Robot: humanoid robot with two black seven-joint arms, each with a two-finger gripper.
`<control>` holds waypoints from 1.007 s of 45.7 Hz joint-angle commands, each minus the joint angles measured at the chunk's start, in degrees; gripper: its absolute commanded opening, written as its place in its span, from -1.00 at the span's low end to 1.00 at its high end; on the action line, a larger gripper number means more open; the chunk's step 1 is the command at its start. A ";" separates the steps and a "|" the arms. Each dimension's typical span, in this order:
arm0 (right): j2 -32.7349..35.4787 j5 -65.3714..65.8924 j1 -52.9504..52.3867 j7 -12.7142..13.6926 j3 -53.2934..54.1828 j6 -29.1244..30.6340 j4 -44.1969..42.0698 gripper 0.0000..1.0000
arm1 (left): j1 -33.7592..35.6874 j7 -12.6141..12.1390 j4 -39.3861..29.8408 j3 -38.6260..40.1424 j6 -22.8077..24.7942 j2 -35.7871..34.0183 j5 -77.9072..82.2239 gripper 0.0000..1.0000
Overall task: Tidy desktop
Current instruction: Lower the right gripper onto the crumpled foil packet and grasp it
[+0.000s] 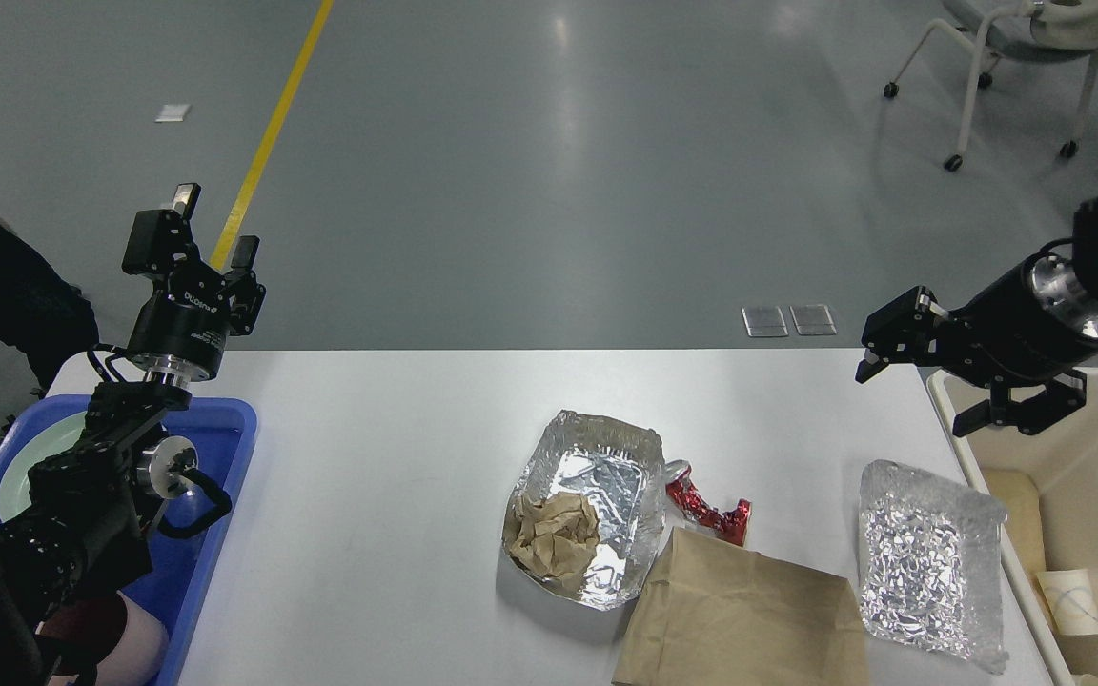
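Desktop: white, smooth, matt. Foil tray: crinkled metal foil, bright and glossy inside; holds crumpled brown paper, matt. Clear, silvery plastic bag: finely wrinkled, glittery. Wrapper: shiny red foil, twisted. Bag: brown paper, matt, lightly creased. Blue tray and beige bin: smooth plastic. My grippers: black, matt.
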State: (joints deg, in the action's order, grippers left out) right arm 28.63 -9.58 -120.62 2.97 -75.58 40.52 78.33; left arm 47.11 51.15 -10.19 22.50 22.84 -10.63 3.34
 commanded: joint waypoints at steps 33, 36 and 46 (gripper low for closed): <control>5.56 7.64 42.30 -0.42 12.65 -32.96 -15.22 1.00 | 0.00 0.00 0.00 0.00 0.01 0.00 0.00 0.93; 5.12 8.52 44.94 -0.33 14.23 -33.31 -17.24 1.00 | -0.09 0.00 0.00 0.00 0.01 0.00 0.00 0.93; 2.22 9.05 52.76 -0.33 16.17 -38.67 -23.57 1.00 | 0.00 0.00 0.00 0.00 0.01 0.00 0.00 0.93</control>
State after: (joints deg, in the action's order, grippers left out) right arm 32.70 -0.63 -71.82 2.59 -60.03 4.33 58.30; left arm 47.11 51.15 -10.20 22.50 22.85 -10.63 3.34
